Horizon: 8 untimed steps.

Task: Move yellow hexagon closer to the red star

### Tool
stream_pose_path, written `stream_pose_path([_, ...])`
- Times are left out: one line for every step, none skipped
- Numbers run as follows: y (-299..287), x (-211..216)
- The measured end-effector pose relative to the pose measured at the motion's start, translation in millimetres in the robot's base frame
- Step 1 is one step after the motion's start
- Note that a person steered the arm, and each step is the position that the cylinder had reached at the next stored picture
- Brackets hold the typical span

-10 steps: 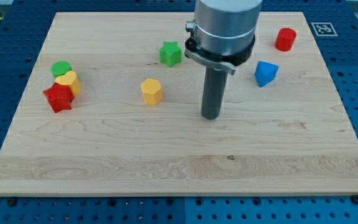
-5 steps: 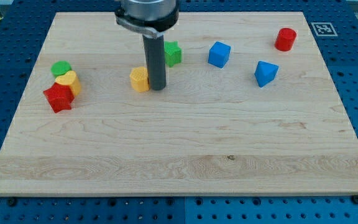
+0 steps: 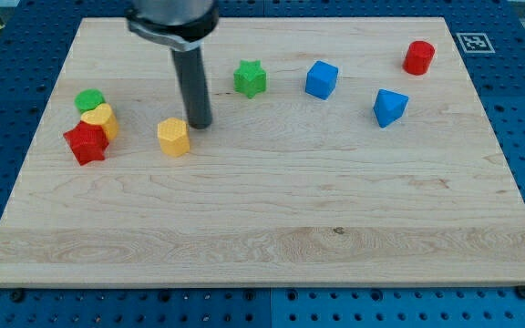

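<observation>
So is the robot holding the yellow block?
No, nothing is held. There is no hand, only a rod. My tip sits just to the upper right of the yellow hexagon, to push it.

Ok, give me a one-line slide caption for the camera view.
My tip sits just right of the yellow hexagon, with the red star further toward the view's left.

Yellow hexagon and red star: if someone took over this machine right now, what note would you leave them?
My tip sits just to the view's upper right of the yellow hexagon, close against it. The red star lies at the view's left, touching another yellow block with a green block above.
Done: nothing settled yet; a clear gap separates hexagon and star.
Left: push the hexagon leftward toward the star.
</observation>
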<state>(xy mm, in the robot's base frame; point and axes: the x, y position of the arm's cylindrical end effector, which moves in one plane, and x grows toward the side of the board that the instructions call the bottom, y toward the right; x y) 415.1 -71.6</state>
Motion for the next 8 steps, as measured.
stream_pose_path([37.7,24.2])
stream_pose_path([34.1,49.2])
stream_pose_path([2.1,49.3])
stream_pose_path([3.2,45.3])
stream_pose_path([9.4,23.1])
stream_pose_path([-9.4,22.8])
stream_pose_path([-41.9,25.0])
stream_pose_path([-52.0,25.0])
